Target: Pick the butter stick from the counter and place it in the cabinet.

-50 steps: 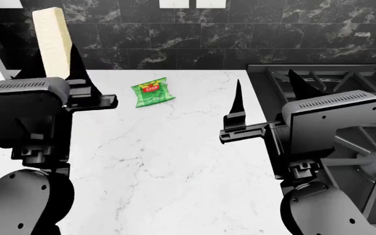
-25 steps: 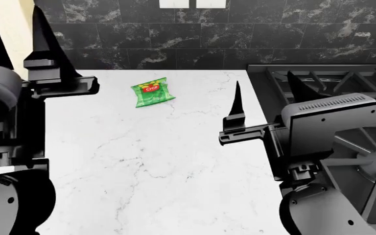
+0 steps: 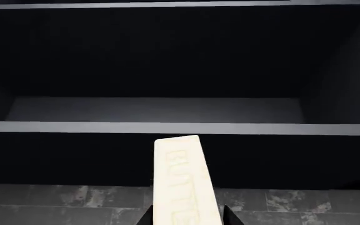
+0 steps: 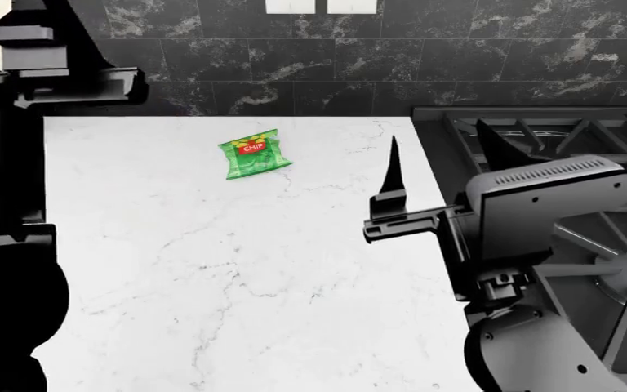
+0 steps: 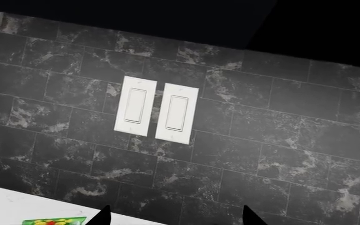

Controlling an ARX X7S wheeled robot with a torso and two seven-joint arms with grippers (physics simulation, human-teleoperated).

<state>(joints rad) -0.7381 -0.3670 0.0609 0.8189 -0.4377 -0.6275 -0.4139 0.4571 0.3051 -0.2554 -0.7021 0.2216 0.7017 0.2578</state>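
The butter stick [image 3: 183,183], a pale creamy bar with faint raised letters, stands lengthwise between the two fingertips of my left gripper [image 3: 186,218], which is shut on it. It is held up in front of the open dark cabinet, level with the grey front edge of a shelf [image 3: 180,127] and short of it. In the head view my left arm [image 4: 9,163] is raised at the far left, and its fingertips are at the top edge, with part of the butter still showing in the corner. My right gripper [image 4: 444,159] is open and empty over the white marble counter [image 4: 270,269]. It also shows in the right wrist view [image 5: 176,218].
A green chip bag [image 4: 255,153] lies on the counter near the back wall and also shows in the right wrist view [image 5: 52,221]. The black gas stovetop [image 4: 575,139] is at the right. Two white light switches [image 5: 158,110] sit on the dark tiled wall.
My left arm has risen further with the butter stick, which has mostly gone out of the top of the head view. The right arm has barely moved.
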